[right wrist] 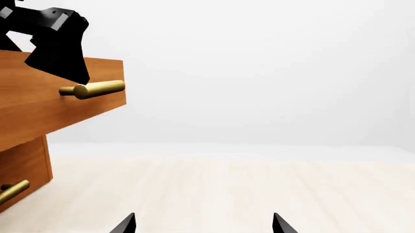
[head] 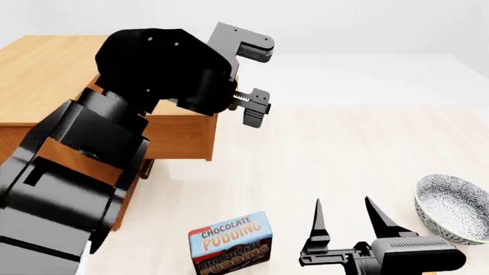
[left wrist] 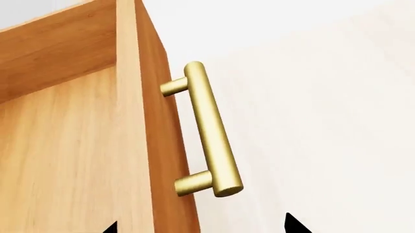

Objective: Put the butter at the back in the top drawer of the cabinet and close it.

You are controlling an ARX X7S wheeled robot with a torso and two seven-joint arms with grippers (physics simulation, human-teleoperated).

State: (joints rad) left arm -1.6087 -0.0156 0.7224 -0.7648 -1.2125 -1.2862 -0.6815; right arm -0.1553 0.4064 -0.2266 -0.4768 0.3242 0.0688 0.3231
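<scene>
Top drawer [head: 180, 134] pulled out; contents hidden by left arm [head: 114, 132].

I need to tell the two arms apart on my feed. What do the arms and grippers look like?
Both arms are glossy black with blocky, rounded segments. The left arm carries a dark grey bracket and a toothed rack bar near the left gripper. The right gripper has a black ribbed body and two slim, pointed black jaws, spread apart. No cables or markings show.
</scene>
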